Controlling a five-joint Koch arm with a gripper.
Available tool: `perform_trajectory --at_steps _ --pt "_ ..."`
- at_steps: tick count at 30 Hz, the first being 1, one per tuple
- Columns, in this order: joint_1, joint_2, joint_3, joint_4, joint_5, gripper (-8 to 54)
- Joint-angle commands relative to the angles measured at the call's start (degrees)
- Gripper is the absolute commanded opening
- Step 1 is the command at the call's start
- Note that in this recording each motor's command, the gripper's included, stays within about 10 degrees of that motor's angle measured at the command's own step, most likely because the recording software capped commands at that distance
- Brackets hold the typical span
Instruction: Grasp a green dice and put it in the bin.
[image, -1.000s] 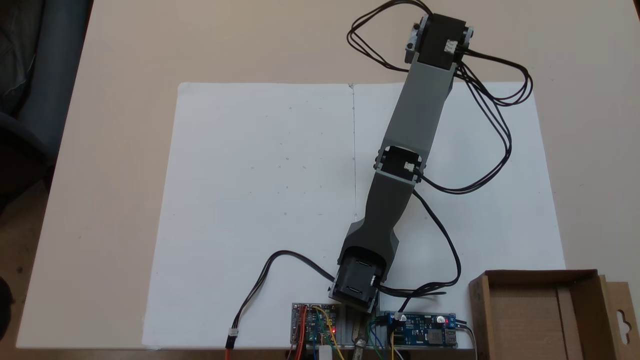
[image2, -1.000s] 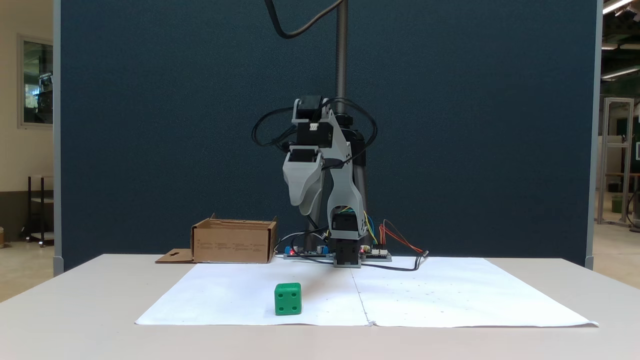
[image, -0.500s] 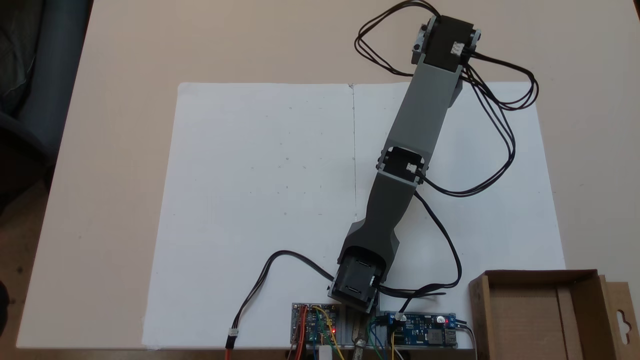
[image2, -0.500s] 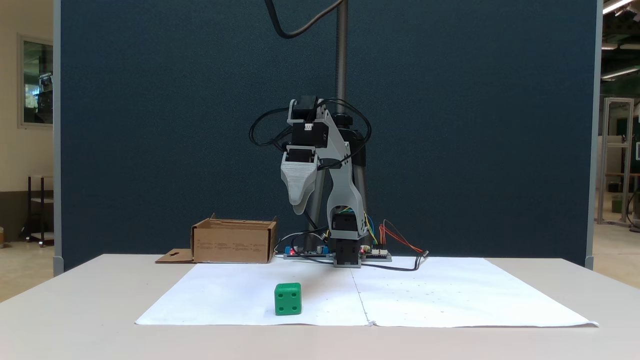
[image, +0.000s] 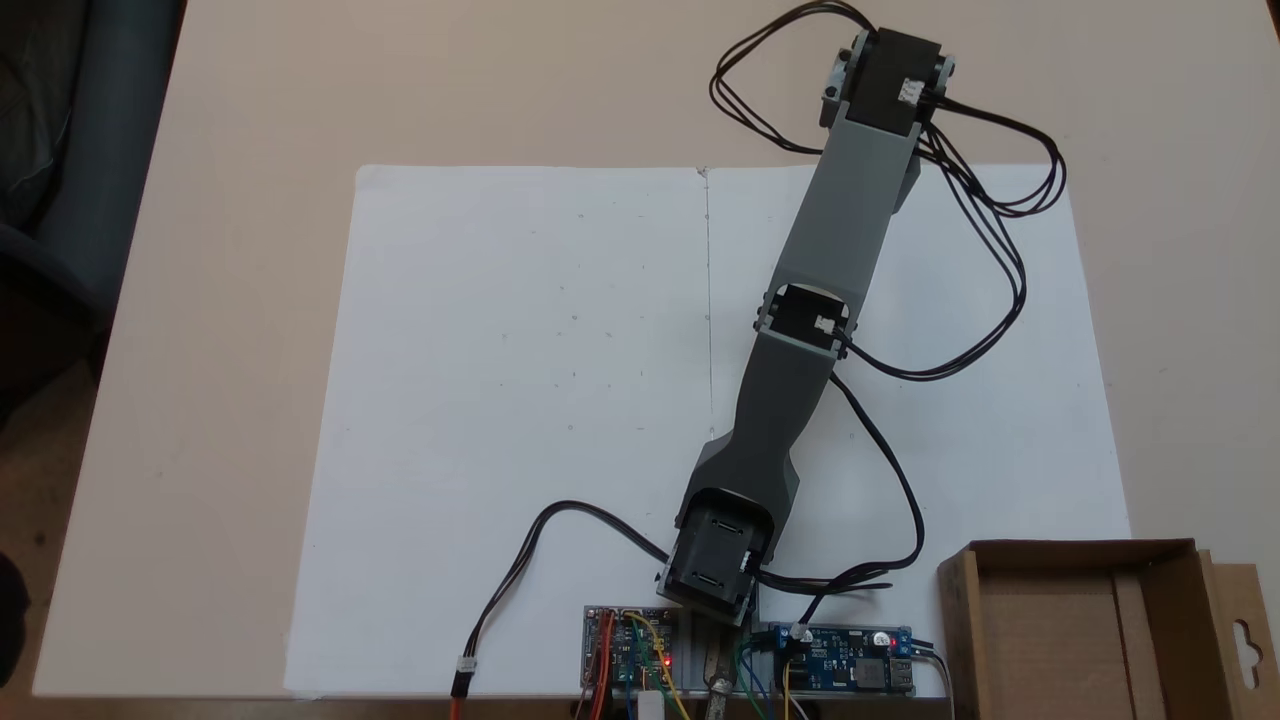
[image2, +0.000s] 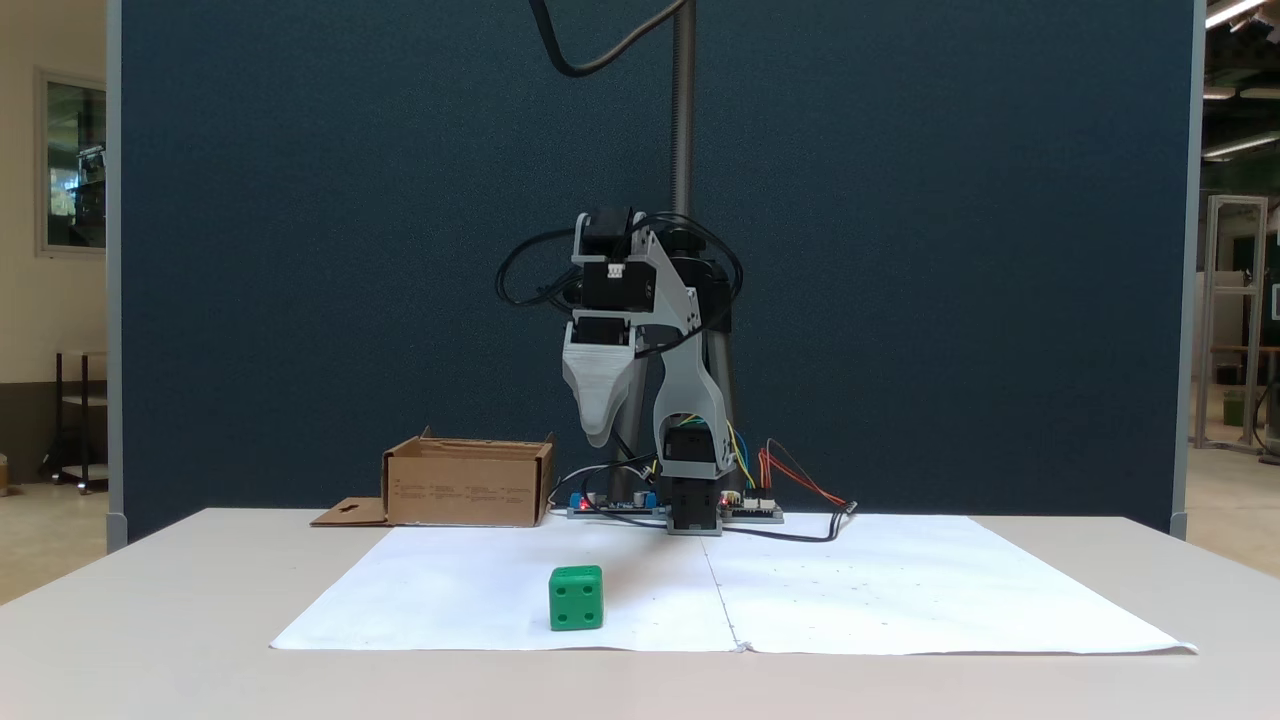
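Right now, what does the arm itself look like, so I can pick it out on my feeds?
The arm has grey printed plastic links joined by black servo blocks with small white connectors. Loose black cables loop beside it. The gripper is pale grey, tapering to a rounded tip.

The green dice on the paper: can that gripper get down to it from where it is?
Probably yes. The gripper hangs above the green dice, with nothing between them, and the dice sits alone on the white paper.

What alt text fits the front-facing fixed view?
A grey Koch arm holds its gripper above a green dice that sits on white paper. A cardboard box stands behind, to the left.
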Motion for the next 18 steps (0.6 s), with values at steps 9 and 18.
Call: perform_trajectory --at_steps 9,18 --pt "-0.97 -6.24 -13.62 1.76 -0.44 43.2" --pt "-1.32 -9.49 -20.21 6.06 -0.09 43.2"
